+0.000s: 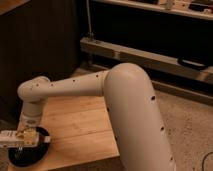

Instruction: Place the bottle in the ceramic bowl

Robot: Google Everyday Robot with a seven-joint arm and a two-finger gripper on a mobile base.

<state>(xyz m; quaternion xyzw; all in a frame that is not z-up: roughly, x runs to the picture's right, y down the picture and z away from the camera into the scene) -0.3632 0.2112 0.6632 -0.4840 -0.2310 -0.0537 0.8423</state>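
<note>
- At the lower left of the camera view, the tool's own body is whitish-cream, sticking out to the left and hanging over the left part of the bowl.
- The tool point(22, 138) sits at the end of the arm, directly above the ceramic bowl, its tan-coloured end open.
- The ceramic bowl point(27, 155) is round, glossy and black, resting on the near left corner of the desk; its right rim shows beside the tool, and its lower edge runs close to the bottom of the view.
- Whether the bottle touches the bowl's inside cannot be told; it is not seen.
- The desk point(80, 127) has a pale wooden plank top, with its far edge towards the dark wall and its right edge near the robot's body.
- The arm point(75, 87) is white with small dark dots, running from a rounded elbow joint above the tool across to a thick white segment that fills the right centre of the view.
- Behind the desk stands a dark panel point(40, 45), and to the right a low metal rail point(135, 52) crosses above a speckled floor point(190, 120).
</note>
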